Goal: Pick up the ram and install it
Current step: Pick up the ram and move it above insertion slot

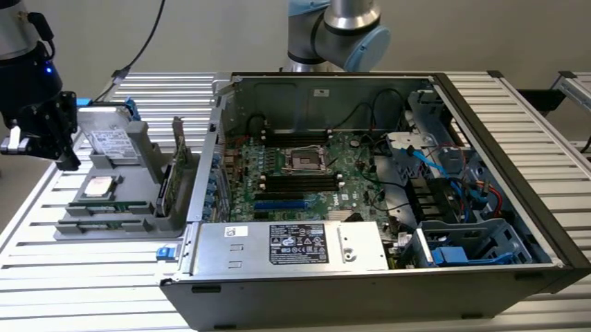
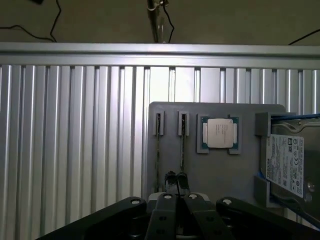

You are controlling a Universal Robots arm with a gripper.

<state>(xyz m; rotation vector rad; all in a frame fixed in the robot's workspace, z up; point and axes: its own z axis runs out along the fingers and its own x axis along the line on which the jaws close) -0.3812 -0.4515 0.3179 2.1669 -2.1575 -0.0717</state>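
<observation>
Progress sits at the very start: nothing is lifted, nothing installed. At the exterior view's left, the gripper (image 1: 65, 158) hangs over the outer edge of the grey tray (image 1: 138, 159), fingers pressed together and pinching nothing. From the wrist view, the closed tips seem lined up with one of two thin green sticks standing on edge in the tray's holders. That stick, the ram (image 2: 182, 147), rests in its holder, just beside the processor (image 2: 220, 134), with the drive (image 2: 287, 160) further along.

Toward the exterior view's right lies the open case (image 1: 369, 294), well apart from the gripper. Inside it, the black slots (image 1: 295, 183) on the motherboard (image 1: 347, 162) look empty. So, by my reading, the grasp, the carry across to the case and the seating in a slot all remain to do.
</observation>
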